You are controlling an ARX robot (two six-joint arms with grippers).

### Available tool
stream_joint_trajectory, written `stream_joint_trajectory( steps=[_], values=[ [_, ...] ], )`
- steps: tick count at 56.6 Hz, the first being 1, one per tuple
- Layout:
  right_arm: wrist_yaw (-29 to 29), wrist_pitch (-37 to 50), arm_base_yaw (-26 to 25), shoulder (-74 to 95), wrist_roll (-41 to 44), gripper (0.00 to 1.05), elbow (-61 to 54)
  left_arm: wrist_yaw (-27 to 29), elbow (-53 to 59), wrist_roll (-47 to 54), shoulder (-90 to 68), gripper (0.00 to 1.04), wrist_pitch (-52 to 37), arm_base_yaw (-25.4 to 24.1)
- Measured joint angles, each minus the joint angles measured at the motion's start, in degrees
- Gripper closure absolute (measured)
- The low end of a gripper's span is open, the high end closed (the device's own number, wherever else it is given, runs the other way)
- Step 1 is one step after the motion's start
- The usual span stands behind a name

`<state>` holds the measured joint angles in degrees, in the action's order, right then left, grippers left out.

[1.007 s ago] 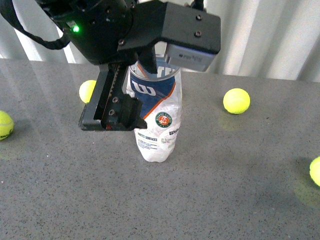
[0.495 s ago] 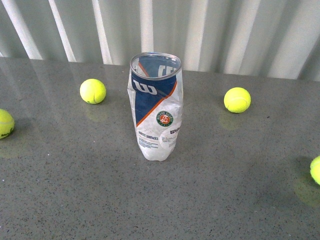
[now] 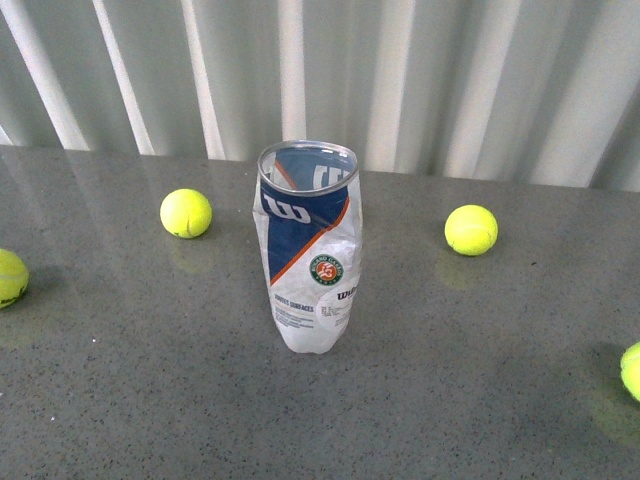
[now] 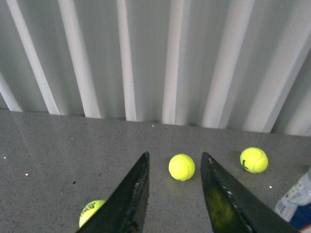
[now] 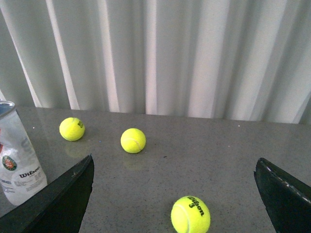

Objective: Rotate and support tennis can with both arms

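Grey table (image 3: 480, 400) backed by a white curtain (image 3: 420, 80). Can (image 3: 308, 250) upright at table centre, open rim up, crumpled, touched by nothing. Left gripper (image 4: 174, 167) released, fingers (image 4: 129, 199) apart, framing a ball (image 4: 181, 167) without contact. Right gripper (image 5: 175, 194) spread wide, holding nothing, can (image 5: 17, 155) beside one finger. Balls (image 3: 186, 213) scattered around the can, well apart.

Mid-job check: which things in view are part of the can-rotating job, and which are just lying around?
Job:
tennis can, upright on the table
left gripper, open
right gripper, open

Lying about:
tennis balls, e.g.
grey table
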<state>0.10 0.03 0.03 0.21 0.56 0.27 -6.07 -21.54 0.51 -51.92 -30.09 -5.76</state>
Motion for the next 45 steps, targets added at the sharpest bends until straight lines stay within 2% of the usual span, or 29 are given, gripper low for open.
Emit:
stream_joint_trajectory(
  steps=[8,11,15,24,45],
  values=[
    [-0.02,0.0,0.02,0.0,0.0,0.07,0.0,1.44,4.85,-0.24,3.72,1.01,-1.03,1.03],
    [-0.07,0.0,0.0,0.0,0.0,0.07,0.0,2.03,6.32,-0.59,5.01,1.01,-1.11,1.36],
    [-0.17,0.0,0.0,0.0,0.0,0.07,0.0,5.86,8.33,-0.63,6.86,1.01,-1.14,3.91],
    [-0.04,0.0,0.0,0.0,0.0,0.07,0.0,5.88,11.96,-0.63,11.26,1.01,-1.01,5.79],
    [-0.07,0.0,0.02,0.0,0.0,0.07,0.0,6.1,18.05,-0.63,23.26,1.01,5.14,5.79]
  ],
)
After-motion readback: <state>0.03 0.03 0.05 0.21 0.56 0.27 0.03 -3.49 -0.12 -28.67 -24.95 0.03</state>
